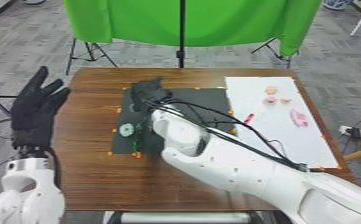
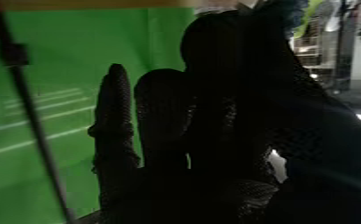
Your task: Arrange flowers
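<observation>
Left: the left hand (image 1: pixel 40 115) is off the table's left side, fingers partly curled, nothing in it. Black mat (image 1: pixel 120 146) lies left of centre on the brown table (image 1: pixel 96 175). On its left part, a flower (image 1: pixel 127 130). Key relation: flower lies to the near side of the right hand (image 1: pixel 150 93), slightly left; its long axis seems to run near to far, bloom toward the far end. Left hand is the nearer of the two. Bloom pale, whitish green, round; stem thin and green, hard to trace under the arm.

Right hand is over the mat's far left corner; partly open; whether anything is held, cannot tell.

Right: white sheet (image 1: pixel 301 147) with a red stick-like item (image 1: pixel 248 118) by its left edge, pink blooms (image 1: pixel 299 118) farther right.
</observation>
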You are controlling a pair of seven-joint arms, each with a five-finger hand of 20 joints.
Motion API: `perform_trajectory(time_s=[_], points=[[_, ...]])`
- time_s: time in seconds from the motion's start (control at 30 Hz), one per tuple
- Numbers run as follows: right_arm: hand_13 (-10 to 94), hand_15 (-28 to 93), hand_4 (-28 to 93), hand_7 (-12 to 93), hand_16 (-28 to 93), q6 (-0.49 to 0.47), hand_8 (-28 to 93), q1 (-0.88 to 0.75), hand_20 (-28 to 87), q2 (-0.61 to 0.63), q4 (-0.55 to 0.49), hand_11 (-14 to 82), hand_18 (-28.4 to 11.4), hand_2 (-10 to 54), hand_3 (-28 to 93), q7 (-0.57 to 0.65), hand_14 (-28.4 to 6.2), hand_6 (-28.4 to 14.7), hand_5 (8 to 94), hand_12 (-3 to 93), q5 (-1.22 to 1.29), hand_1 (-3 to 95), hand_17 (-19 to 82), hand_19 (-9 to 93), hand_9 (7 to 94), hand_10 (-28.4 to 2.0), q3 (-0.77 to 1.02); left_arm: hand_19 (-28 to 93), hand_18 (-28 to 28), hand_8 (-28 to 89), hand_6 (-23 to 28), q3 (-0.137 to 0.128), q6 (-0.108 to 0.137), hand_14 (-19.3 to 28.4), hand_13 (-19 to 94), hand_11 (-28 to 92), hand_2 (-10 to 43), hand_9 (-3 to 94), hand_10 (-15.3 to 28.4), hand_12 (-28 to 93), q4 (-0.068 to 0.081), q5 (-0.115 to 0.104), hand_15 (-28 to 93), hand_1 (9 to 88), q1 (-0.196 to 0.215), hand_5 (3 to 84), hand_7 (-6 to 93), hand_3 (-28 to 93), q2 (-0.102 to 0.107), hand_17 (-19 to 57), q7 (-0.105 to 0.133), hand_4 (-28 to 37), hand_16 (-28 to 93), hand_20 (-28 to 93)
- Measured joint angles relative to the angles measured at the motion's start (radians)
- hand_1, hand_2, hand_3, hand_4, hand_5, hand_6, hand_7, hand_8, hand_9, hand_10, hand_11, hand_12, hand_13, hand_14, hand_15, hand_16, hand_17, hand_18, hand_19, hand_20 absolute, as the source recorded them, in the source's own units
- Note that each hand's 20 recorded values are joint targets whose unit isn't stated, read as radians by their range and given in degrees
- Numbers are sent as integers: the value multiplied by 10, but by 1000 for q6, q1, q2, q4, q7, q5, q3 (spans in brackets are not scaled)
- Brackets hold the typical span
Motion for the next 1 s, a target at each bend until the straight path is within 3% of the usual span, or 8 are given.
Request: perform_trajectory(time_s=[0.1,0.47,0.57,0.63,0.73,1.0], points=[[677,765,-283,176,239,-23,-30,8,323,-19,2,435,-188,-95,644,10,-70,64,864,308,-4,520,162,708,826,-75,-14,515,256,-82,68,2,0,260,196,238,70,320,186,102,1,-1,552,220,-27,343,76,824,7,-103,0,-283,-110,56],[680,777,-283,160,237,-138,-34,1,322,-27,32,485,-186,-95,633,53,-72,62,847,274,-73,514,165,719,818,-79,-18,515,256,-82,68,9,-12,260,196,237,68,320,187,102,12,7,552,220,-53,342,76,827,1,-103,-7,-283,-110,57],[672,778,-283,156,243,-184,-38,-23,322,-32,41,500,-188,-95,639,52,-75,57,820,262,-88,493,160,722,806,-83,24,515,256,-82,67,9,-24,260,197,237,68,319,186,103,20,19,552,220,-68,342,77,827,-11,-103,-26,-283,-110,57],[666,781,-283,157,245,-225,-40,-45,323,-41,51,507,-189,-95,641,40,-77,52,800,258,-111,485,157,723,798,-86,68,515,256,-82,68,8,-35,259,197,237,68,319,186,102,29,34,552,220,-85,342,78,827,-26,-103,-54,-283,-110,57],[647,789,-282,173,240,-273,-119,-71,325,-53,64,538,-194,-95,741,16,-84,48,702,236,-146,399,140,723,766,-96,117,515,256,-83,68,5,-50,259,197,237,68,319,185,102,40,53,552,220,-113,343,78,826,-53,-102,-101,-283,-110,57],[627,797,-283,173,234,-296,-145,-87,332,-59,54,561,-205,-95,748,-5,-99,18,631,234,-137,353,127,721,730,-105,134,515,256,-83,68,-6,-58,259,197,238,68,319,186,103,39,59,552,220,-102,342,77,826,-63,-103,-103,-283,-110,57]])
